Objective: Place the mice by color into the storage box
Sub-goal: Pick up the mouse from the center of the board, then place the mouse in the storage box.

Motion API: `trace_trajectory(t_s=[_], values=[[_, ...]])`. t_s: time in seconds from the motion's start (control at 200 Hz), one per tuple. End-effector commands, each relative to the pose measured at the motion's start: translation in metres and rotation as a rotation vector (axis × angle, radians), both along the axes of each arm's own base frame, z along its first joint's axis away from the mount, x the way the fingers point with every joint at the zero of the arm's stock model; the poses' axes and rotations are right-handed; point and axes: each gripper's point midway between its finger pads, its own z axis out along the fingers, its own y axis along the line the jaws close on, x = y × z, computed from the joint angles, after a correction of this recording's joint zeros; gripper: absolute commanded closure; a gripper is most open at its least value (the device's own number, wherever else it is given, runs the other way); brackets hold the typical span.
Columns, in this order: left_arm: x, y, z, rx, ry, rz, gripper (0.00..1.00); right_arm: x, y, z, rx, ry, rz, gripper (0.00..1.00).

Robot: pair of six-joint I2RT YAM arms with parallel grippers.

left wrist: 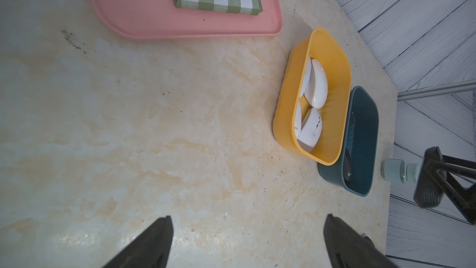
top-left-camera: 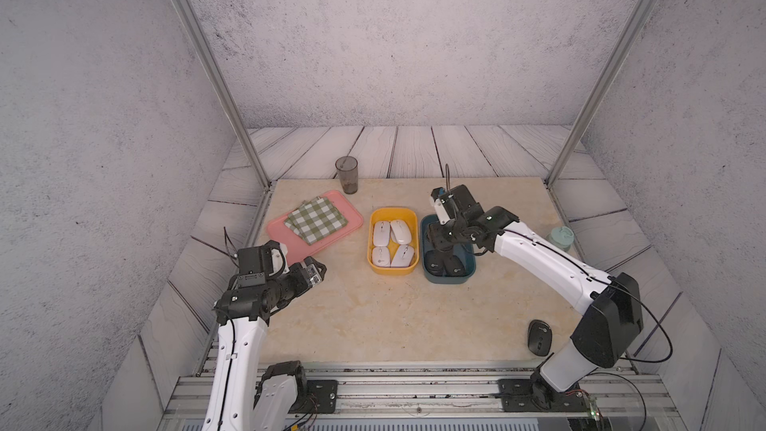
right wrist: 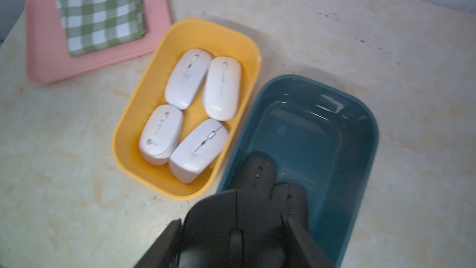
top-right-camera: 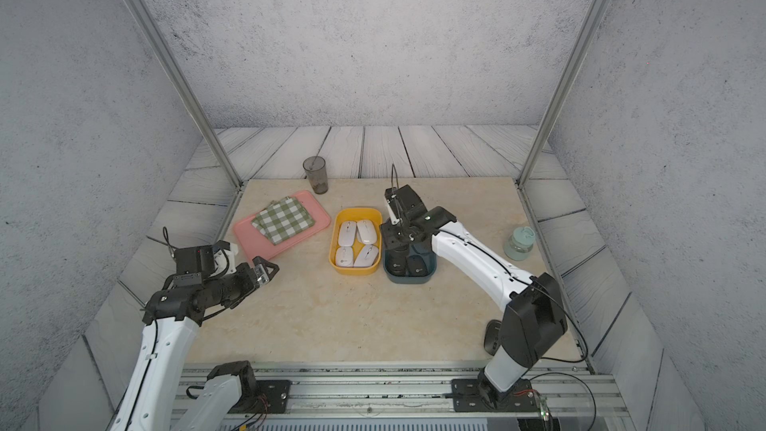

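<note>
right fingers (right wrist: 164, 246) are clamping black mouse (right wrist: 219, 217) above teal box (right wrist: 365, 150) | left fingers (left wrist: 152, 241) are hanging apart | yellow box (right wrist: 126, 135) is sitting at 9 o'clock

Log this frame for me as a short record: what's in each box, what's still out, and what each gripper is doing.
yellow box: four white mice
teal box: two black mice lying inside
right gripper: shut on third black mouse, over the teal box
left gripper: open, empty, over the table near the pink tray
still out: one loose black mouse on the table, robot's right side, near edge
sorting: colours unmixed so far
</note>
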Motion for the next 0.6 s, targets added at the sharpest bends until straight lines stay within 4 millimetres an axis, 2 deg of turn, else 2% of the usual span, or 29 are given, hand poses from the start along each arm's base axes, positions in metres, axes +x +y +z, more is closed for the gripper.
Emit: trace_trajectory(t_s=[0.0, 0.1, 0.225, 0.425, 0.595], values=[[-0.001, -0.005, 0.001, -0.004, -0.02, -0.028, 0.02, 0.017, -0.008, -0.008, 0.106, 0.073, -0.125, 0.44], [-0.002, -0.009, 0.001, -0.005, -0.02, -0.043, 0.02, 0.045, -0.022, -0.025, 0.157, 0.118, -0.234, 0.44], [-0.003, -0.014, 0.001, -0.007, -0.019, -0.062, 0.02, 0.073, -0.029, -0.045, 0.209, 0.156, -0.324, 0.44], [-0.006, -0.025, 0.001, -0.01, -0.024, -0.11, 0.02, 0.106, -0.016, -0.085, 0.247, 0.21, -0.389, 0.44], [-0.008, -0.033, 0.001, -0.003, -0.027, -0.143, 0.02, 0.12, -0.01, -0.115, 0.245, 0.241, -0.417, 0.44]])
